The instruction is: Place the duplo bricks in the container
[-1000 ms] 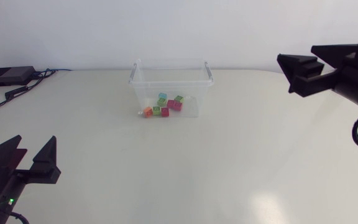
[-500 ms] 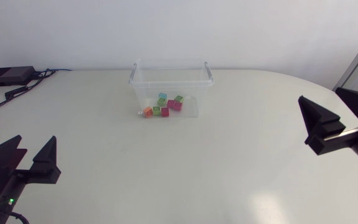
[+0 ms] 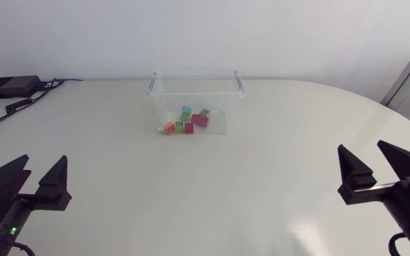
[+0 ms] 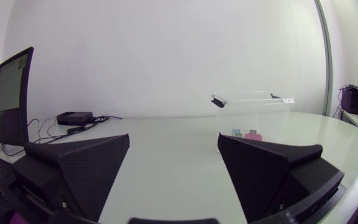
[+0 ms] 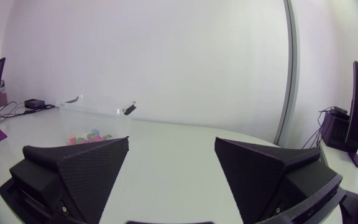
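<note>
The bricks (image 3: 188,121) lie inside the clear container (image 3: 223,107) at the tabletop's (image 3: 191,192) far middle, well apart from the left tool (image 3: 44,159) and right tool (image 3: 361,146), both spread and empty at the near corners.

Finding: my right gripper (image 3: 362,148) has changed station. One second ago it stood at the far right of the table (image 3: 191,192), level with the container (image 3: 164,99) and pointing left toward it. Half a second ago it had drawn nearer along the right edge. It is now at the near right corner, well apart from the container. Its fingers (image 3: 352,178) point toward the far side, spread apart, nothing between them.
</note>
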You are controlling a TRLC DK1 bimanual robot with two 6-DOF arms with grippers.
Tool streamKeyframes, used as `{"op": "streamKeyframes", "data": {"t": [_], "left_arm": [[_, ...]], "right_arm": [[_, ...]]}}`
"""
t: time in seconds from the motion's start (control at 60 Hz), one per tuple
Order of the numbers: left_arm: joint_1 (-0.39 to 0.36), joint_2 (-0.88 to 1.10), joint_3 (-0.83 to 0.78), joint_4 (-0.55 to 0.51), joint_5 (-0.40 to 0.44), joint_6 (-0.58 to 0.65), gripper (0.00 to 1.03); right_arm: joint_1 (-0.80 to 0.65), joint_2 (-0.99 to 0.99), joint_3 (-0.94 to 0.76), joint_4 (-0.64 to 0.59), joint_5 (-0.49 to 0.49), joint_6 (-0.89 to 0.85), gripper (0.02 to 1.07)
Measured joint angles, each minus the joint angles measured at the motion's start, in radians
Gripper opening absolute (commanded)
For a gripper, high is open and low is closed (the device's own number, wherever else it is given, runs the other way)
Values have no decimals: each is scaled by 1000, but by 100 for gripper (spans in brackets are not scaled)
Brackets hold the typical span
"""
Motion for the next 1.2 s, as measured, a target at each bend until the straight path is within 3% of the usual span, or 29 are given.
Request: {"op": "streamKeyframes", "data": {"t": [0.233, 1.2], "left_arm": [[-6, 0, 0, 0, 11, -23, 99], [-6, 0, 0, 0, 11, -23, 99]], "right_arm": [[-41, -97, -117, 8, 15, 26, 102], [-43, -103, -117, 8, 16, 26, 102]]}}
